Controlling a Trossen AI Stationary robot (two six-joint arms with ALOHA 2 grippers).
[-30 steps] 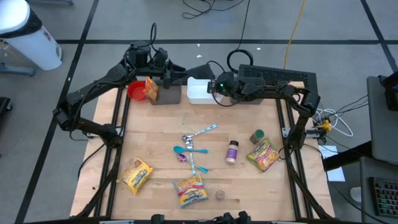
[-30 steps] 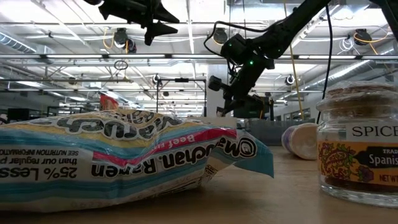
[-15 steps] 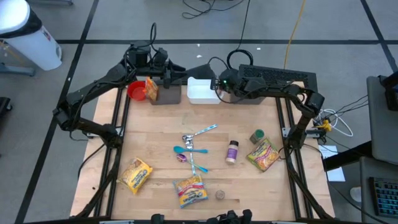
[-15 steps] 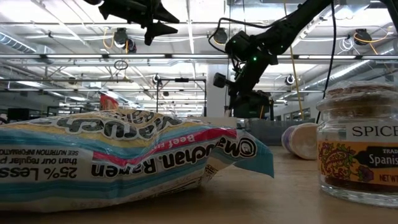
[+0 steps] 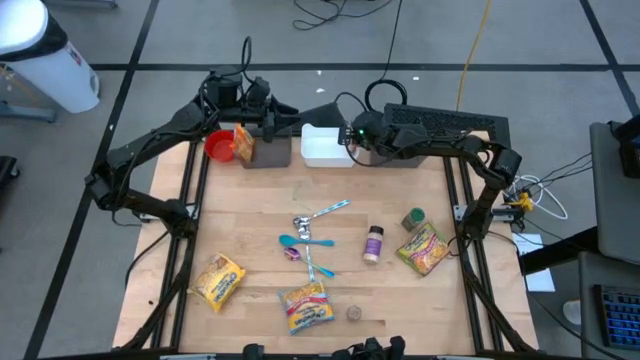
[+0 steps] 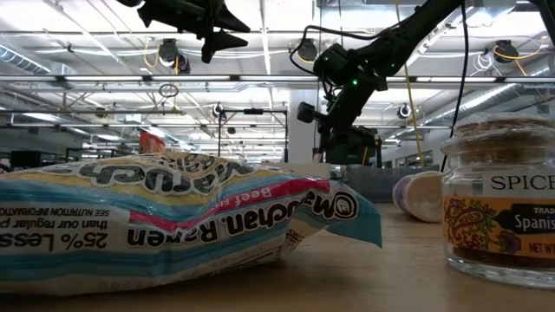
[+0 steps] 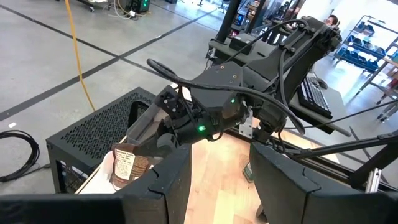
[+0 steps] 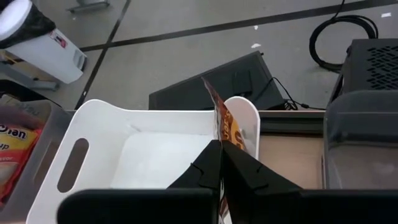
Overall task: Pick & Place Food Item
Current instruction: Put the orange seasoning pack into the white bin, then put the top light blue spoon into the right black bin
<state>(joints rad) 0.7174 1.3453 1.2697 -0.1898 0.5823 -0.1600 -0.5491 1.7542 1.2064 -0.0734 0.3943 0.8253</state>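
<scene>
Food packet [image 8: 225, 127]: we see a thin orange-red sachet, edge-on, pinched between the right gripper's fingertips and sticking up past them, over the near wall of the white bin
Table [image 5: 400, 200]: wooden top; the other packs, jars and spoons on it lie well behind the right gripper, none near its fingers
White bin [image 8: 93, 124]: directly under and ahead of the right gripper; the part of its floor we can see is bare
Grey bin [image 8: 25, 186]: just beyond the white bin from the right gripper, with a noodle pack [image 8: 15, 149] in it
Right gripper [image 8: 221, 149]: fingers pressed fully together on the packet's lower edge, hanging above the bin's rim
Left gripper [image 7: 221, 168]: waiting on the far side of the white bin, facing the right gripper; its fingers stand partly apart and we see nothing between them
Handling: we judge the packet light, soft and floppy, with slick film; it will bend and may slide out of a tip pinch
Grip: we would hold it by the flat sealed edge, as now, not the filled middle
Risk: we think it could catch on the bin wall when released, so it belongs further over the bin floor
</scene>
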